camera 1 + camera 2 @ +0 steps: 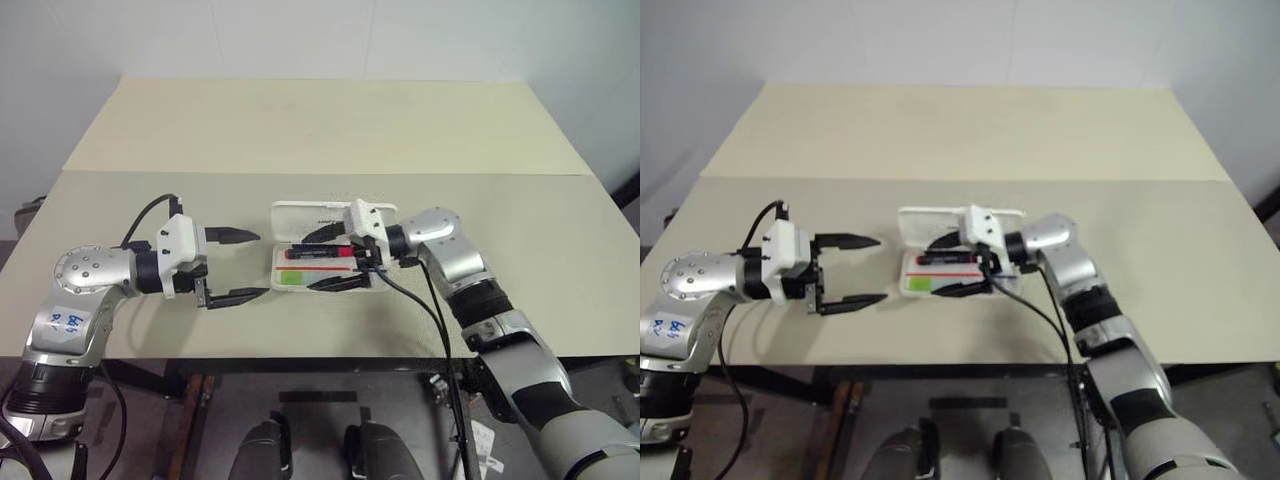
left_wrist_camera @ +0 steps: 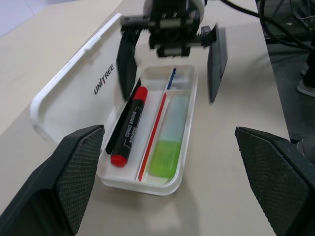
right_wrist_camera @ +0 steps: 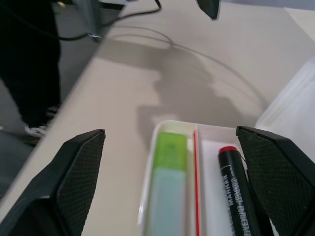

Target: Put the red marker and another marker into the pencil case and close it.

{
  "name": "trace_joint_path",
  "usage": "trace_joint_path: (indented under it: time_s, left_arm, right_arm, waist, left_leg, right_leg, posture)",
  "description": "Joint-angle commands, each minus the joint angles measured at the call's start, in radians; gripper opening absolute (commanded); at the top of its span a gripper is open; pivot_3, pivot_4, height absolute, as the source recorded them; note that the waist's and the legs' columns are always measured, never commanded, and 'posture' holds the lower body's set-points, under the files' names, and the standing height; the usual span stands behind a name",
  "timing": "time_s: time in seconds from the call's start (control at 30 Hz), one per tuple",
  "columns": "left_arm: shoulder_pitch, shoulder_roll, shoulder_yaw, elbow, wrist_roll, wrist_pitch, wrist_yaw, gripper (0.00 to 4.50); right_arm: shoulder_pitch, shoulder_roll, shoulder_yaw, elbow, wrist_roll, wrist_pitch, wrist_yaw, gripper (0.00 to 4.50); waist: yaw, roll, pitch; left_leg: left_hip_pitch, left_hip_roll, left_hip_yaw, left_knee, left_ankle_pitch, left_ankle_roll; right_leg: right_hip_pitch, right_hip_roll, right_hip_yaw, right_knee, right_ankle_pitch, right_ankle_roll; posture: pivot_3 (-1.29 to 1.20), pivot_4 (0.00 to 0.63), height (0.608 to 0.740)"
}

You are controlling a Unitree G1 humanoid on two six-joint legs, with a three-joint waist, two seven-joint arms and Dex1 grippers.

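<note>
The pencil case (image 1: 325, 250) lies open on the table (image 1: 300, 130), its lid (image 2: 78, 83) folded back flat so both trays can be reached. The red marker (image 2: 129, 125) lies in the tray next to the lid. The black marker (image 2: 167, 147) lies beside it, with a thin red stripe on the wall between the trays. Both markers look to be in, so likely only the closing is left.

The right gripper (image 1: 333, 260) hangs just over the case with its two black fingers spread wide and nothing in them. Seen from the head, the red marker sits between those fingers, a little below them. The gap is probably wide so the gripper can lift away without bumping anything.

The left gripper (image 1: 235, 267) is also wide open and empty. The case is at about 3 o'clock from it, near but not touching. It seems to be waiting there to help shut the lid.
</note>
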Motion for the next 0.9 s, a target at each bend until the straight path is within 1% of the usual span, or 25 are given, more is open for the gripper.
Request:
trace_joint_path:
  time_s: [0.03, 0.23, 0.3, 0.4, 0.57, 0.77, 0.9]
  left_arm:
    - [-0.023, -0.013, 0.008, -0.006, -0.003, -0.016, 0.000, 4.50]
    - [-0.045, -0.056, -0.026, 0.004, -0.001, -0.011, -0.006, 4.50]
    - [-0.055, -0.072, -0.039, 0.007, 0.000, -0.009, -0.008, 4.50]
    - [-0.077, -0.099, -0.063, 0.021, 0.003, -0.009, -0.013, 4.50]
    - [-0.135, -0.155, -0.112, 0.069, 0.018, -0.025, -0.028, 4.50]
    - [-0.226, -0.245, -0.160, 0.157, 0.053, -0.052, -0.022, 4.50]
    - [-0.258, -0.289, -0.173, 0.192, 0.069, -0.065, -0.018, 4.50]
  right_arm:
    - [0.047, -0.089, -0.043, -0.178, 0.074, 0.110, 0.051, 4.49]
    - [0.169, -0.261, -0.078, -0.380, 0.127, 0.245, 0.047, 4.49]
    - [0.201, -0.304, -0.106, -0.407, 0.139, 0.270, 0.033, 4.49]
    - [0.235, -0.360, -0.153, -0.389, 0.139, 0.261, 0.012, 4.49]
    - [0.239, -0.436, -0.194, -0.232, 0.084, 0.137, 0.014, 4.49]
    - [0.164, -0.518, -0.178, 0.003, 0.001, -0.028, 0.078, 4.49]
    - [0.114, -0.538, -0.158, 0.110, -0.042, -0.098, 0.114, 4.49]
  waist:
    - [0.001, 0.000, 0.000]
    - [0.000, 0.000, 0.000]
    - [-0.001, 0.000, 0.000]
    - [0.000, 0.000, 0.000]
    - [0.000, 0.000, 0.000]
    - [0.001, 0.000, 0.000]
    - [0.001, 0.000, 0.000]
  left_leg:
    - [0.000, 0.000, 0.000, 0.000, 0.000, 0.000]
    - [0.000, 0.000, 0.000, 0.000, -0.001, 0.000]
    - [0.000, 0.000, 0.001, 0.000, -0.001, 0.000]
    - [0.000, 0.000, 0.001, 0.000, -0.001, 0.000]
    - [0.000, 0.000, 0.002, 0.001, -0.001, 0.001]
    - [0.000, 0.000, 0.003, 0.002, 0.000, 0.001]
    - [0.001, 0.000, 0.004, 0.002, 0.000, 0.001]
  right_leg:
    - [0.000, 0.000, 0.000, 0.000, 0.000, 0.000]
    - [0.001, 0.000, 0.000, -0.003, 0.000, 0.000]
    - [0.001, 0.000, 0.000, -0.003, 0.000, 0.000]
    - [0.001, 0.000, 0.000, -0.003, 0.000, 0.000]
    - [0.001, 0.000, 0.000, -0.003, 0.000, 0.000]
    - [0.001, 0.001, 0.000, -0.003, 0.000, 0.001]
    - [0.002, 0.001, 0.000, -0.003, 0.000, 0.001]
  posture:
    - [0.00, 0.150, 0.740]
    - [0.00, 0.150, 0.740]
    - [0.00, 0.150, 0.740]
    - [0.00, 0.150, 0.740]
    - [0.00, 0.150, 0.740]
    - [0.00, 0.150, 0.740]
    - [0.00, 0.150, 0.740]
